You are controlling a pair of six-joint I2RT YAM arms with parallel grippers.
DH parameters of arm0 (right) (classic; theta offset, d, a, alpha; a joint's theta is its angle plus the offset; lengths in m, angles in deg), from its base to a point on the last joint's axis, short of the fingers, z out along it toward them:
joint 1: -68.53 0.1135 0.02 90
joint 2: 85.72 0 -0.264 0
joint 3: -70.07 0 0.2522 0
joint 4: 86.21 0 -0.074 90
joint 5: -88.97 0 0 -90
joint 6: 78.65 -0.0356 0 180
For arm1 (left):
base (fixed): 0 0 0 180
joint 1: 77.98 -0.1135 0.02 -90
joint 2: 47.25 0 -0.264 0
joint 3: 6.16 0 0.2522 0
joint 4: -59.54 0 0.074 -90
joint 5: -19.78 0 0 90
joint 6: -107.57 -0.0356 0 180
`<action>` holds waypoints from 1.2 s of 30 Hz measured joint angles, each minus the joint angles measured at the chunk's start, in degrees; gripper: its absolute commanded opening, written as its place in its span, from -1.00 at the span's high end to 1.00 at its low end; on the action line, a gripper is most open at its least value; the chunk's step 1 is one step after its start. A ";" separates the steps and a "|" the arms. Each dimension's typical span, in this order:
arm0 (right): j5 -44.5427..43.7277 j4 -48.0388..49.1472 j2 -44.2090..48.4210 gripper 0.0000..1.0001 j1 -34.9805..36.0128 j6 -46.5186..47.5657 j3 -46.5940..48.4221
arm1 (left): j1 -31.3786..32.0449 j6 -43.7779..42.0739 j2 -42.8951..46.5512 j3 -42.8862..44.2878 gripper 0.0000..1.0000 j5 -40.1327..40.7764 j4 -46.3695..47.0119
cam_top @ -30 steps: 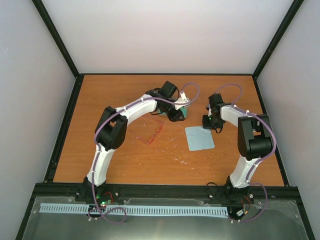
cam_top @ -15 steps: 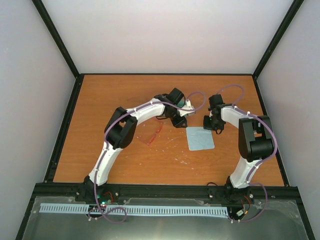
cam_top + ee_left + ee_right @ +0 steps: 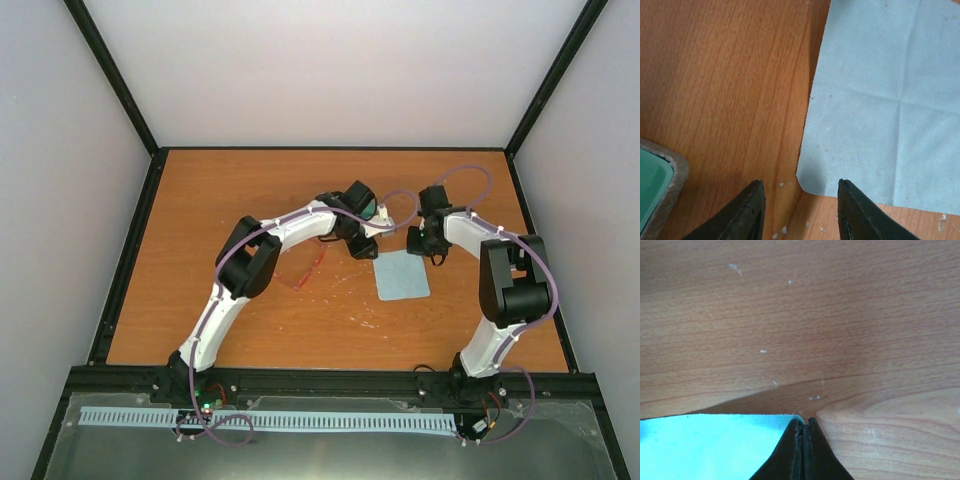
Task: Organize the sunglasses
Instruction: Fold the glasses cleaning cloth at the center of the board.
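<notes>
The red-pink sunglasses [image 3: 306, 268] lie on the table, left of the light blue cloth [image 3: 402, 276] and below the left arm. My left gripper [image 3: 371, 250] is open and hovers at the cloth's far left corner, which lies between its fingertips [image 3: 754, 210] in the left wrist view [image 3: 800, 192]. The cloth [image 3: 885, 100] fills the right of that view. My right gripper [image 3: 428, 250] is shut on the cloth's far right corner [image 3: 790, 419], its tips [image 3: 804, 426] low at the table. The grey case with green inside [image 3: 657, 187] shows only one corner.
The left arm [image 3: 290, 222] arches over the table's middle and hides most of the case in the top view. Black frame rails [image 3: 330, 378] edge the wooden table. White specks dot the wood near the cloth.
My left gripper has moved down towards the cloth's far left corner. My right gripper has barely shifted at the cloth's far right corner.
</notes>
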 measured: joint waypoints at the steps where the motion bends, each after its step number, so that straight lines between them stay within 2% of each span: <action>1: 0.02 0.20 0.24 0.94 0.00 -0.13 0.00 | 0.00 -0.11 -0.07 0.00 0.19 0.07 0.04; 9: 0.44 0.76 0.55 0.94 0.00 -0.44 0.00 | 0.02 -0.61 -0.24 0.00 0.19 0.09 1.07; 18: 0.48 0.90 0.57 0.94 0.00 -0.55 0.00 | 0.39 -0.81 -1.05 0.00 0.29 -0.20 1.75; 25: 0.61 0.90 0.57 0.94 0.00 -0.52 0.00 | 1.25 -0.87 -1.16 0.00 0.61 -0.17 1.75; 29: 0.63 0.92 0.66 0.94 0.00 -0.52 -0.02 | 1.64 -0.94 -1.27 0.00 0.98 -0.13 1.73; 36: 0.61 1.46 2.08 0.94 0.00 -0.59 -0.87 | 1.90 -1.20 -1.38 0.00 0.99 -0.09 1.75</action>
